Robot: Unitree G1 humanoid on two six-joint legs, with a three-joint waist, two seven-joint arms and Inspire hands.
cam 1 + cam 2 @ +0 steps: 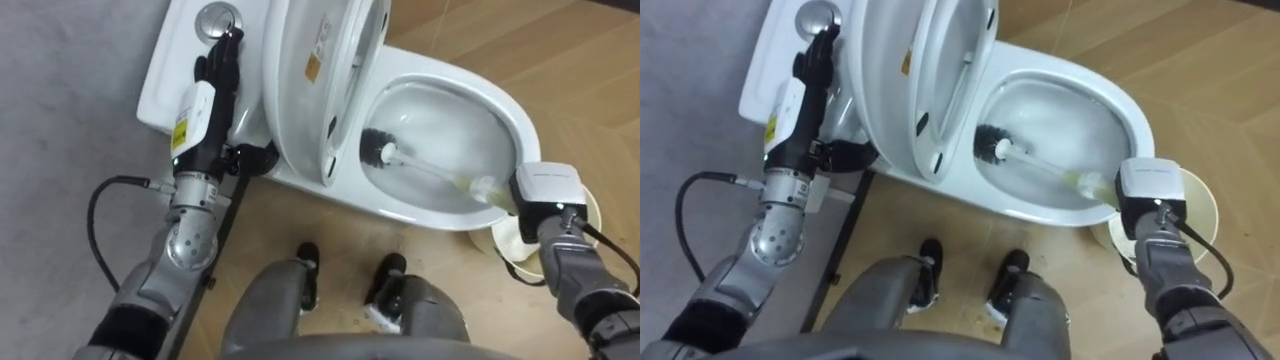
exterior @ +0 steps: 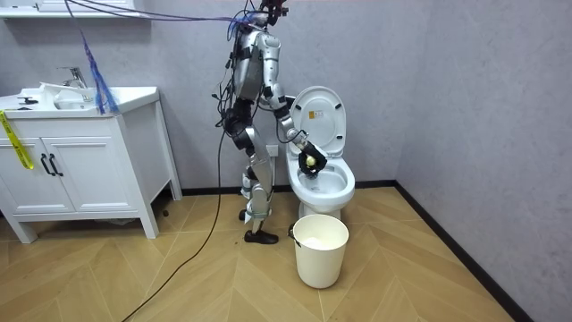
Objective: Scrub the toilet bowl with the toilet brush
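Note:
The white toilet (image 1: 505, 115) stands before me with its lid (image 1: 305, 80) raised. A toilet brush (image 1: 378, 150) with black bristles rests low in the bowl, and its pale handle slants right into my right hand (image 1: 546, 188), which is shut on the handle's end at the bowl's right rim. My left hand (image 1: 220, 68) lies along the cistern (image 1: 165, 85), fingers straight, with their tips at the round chrome flush button (image 1: 215, 17). In the room view I stand close against the toilet (image 2: 322, 183) on the room view's left side of it.
A white bucket (image 2: 320, 246) stands on the wooden floor in front of the toilet, just under my right hand (image 1: 1152, 190). A white vanity cabinet (image 2: 76, 170) with a sink is at the room view's left. Grey walls close off the back and right.

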